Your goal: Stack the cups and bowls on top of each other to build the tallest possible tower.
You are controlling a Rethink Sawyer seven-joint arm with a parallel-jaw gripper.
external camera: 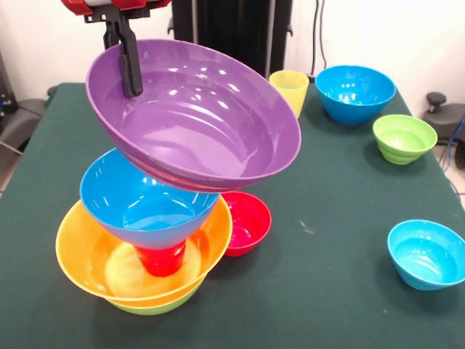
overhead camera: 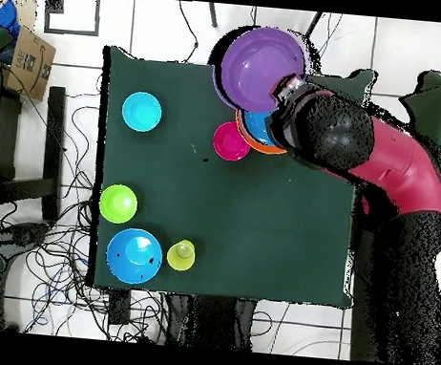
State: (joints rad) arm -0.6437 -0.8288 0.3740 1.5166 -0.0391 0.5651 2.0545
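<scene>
The dark green worktop [external camera: 327,211] carried a lime-green bowl [external camera: 156,303] under the tower [external camera: 145,247], with a small red bowl [external camera: 247,222] just beside it. Well apart stood a yellow cup [external camera: 290,89], a blue bowl [external camera: 355,93], a ribbed green bowl [external camera: 404,138] and a small blue bowl [external camera: 426,254].

A dark green table [external camera: 349,218] stands before a pale wall [external camera: 378,29], with a black pedestal [external camera: 232,29] at its far side and cables [external camera: 320,33] hanging down the wall. From overhead, the floor [overhead camera: 170,32] is pale tile with dark seams; loose wires [overhead camera: 56,243] tangle beside the table, and a cardboard box [overhead camera: 29,58] sits near one corner.
</scene>
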